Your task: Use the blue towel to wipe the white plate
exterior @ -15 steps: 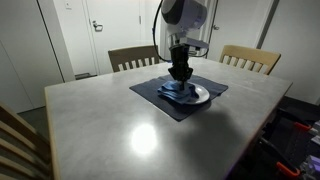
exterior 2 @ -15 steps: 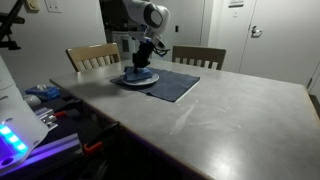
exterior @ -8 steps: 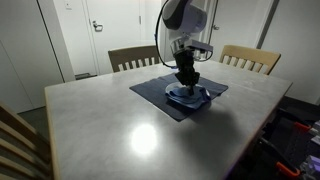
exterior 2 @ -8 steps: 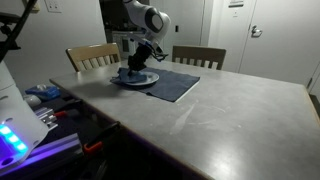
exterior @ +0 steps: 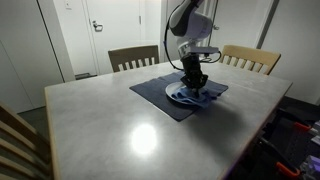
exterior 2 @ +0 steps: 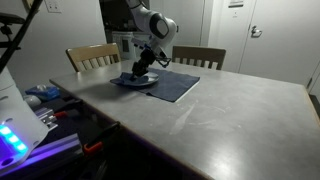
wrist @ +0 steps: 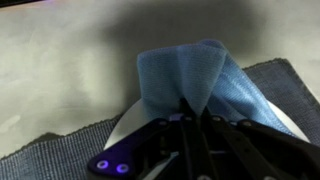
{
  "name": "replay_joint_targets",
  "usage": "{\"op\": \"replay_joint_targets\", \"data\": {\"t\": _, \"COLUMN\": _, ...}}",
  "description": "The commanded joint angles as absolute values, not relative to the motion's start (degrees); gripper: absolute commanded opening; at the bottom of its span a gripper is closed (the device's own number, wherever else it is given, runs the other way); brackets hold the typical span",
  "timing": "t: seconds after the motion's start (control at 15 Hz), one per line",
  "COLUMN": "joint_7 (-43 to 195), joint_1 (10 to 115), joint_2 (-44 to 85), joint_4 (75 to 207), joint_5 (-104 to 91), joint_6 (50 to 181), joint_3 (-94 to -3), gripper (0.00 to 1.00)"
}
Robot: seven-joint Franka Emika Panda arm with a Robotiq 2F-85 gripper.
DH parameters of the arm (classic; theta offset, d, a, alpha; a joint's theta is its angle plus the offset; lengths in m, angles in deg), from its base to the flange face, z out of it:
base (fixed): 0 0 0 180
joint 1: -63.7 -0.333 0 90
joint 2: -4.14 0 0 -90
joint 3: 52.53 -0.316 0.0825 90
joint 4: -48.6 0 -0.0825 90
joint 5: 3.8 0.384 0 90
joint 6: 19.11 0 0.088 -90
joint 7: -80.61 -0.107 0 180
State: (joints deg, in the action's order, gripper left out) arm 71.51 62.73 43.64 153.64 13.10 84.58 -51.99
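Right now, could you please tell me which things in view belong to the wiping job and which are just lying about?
Belongs to the job:
blue towel
white plate
claw, shut on the towel over the plate

Just lying about:
dark placemat under the plate
wooden chairs behind the table
table

No legible text or labels

A mat (exterior: 156,96) lies on the desk (exterior: 120,135), near its far edge. The plate (exterior: 176,99) sits on the mat, with the towel (exterior: 199,96) on the plate and the end effector (exterior: 194,86) down on the towel. 2 chairs (exterior: 133,57) stand behind the far edge.
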Motion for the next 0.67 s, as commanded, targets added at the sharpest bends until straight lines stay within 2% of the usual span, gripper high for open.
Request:
{"op": "replay_joint_targets", "data": {"t": 0.0, "joint_7": 65.8, "joint_1": 63.5, "joint_2": 42.4, "joint_4": 156.3, "joint_5": 14.9, "joint_6": 86.8, "joint_3": -50.3, "gripper": 0.02}}
{"op": "replay_joint_targets", "data": {"t": 0.6, "joint_7": 55.5, "joint_1": 61.5, "joint_2": 39.8, "joint_4": 157.1, "joint_5": 13.1, "joint_6": 97.7, "joint_3": -47.5, "gripper": 0.02}}
